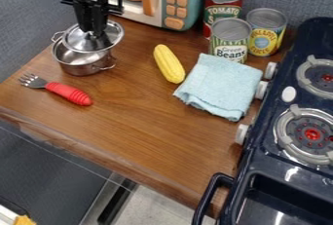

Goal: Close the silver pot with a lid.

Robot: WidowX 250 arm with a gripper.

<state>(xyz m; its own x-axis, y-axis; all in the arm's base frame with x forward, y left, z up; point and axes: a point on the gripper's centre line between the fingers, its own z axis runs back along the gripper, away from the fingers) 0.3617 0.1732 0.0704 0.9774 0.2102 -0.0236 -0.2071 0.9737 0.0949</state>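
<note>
Nearest us on the right sits the toy stove (pixel 280 170), with the wooden bench (pixel 156 131) running up beside it to the silver pot (pixel 81 69) near the left edge. Above the pot, the pincer (pixel 96 35) has its fingers drawn together on the top of the metal lid (pixel 77 40), as far as we can judge. The lid hangs tilted over the far part of the opening, leaving the near part uncovered; we cannot tell whether its edge touches the pot.

Seating it looks like the step in hand. We should shift the lid a little to the left and slightly toward the camera until it is centred, level it as best the grip allows, then lower it gently. If one edge lands first, pressing hard could slide or tip the light pot, so we would ease down and let the rest settle. We want it lying evenly all round before we let go, then a straight lift, clear of the side handle (pixel 112 64).
</note>
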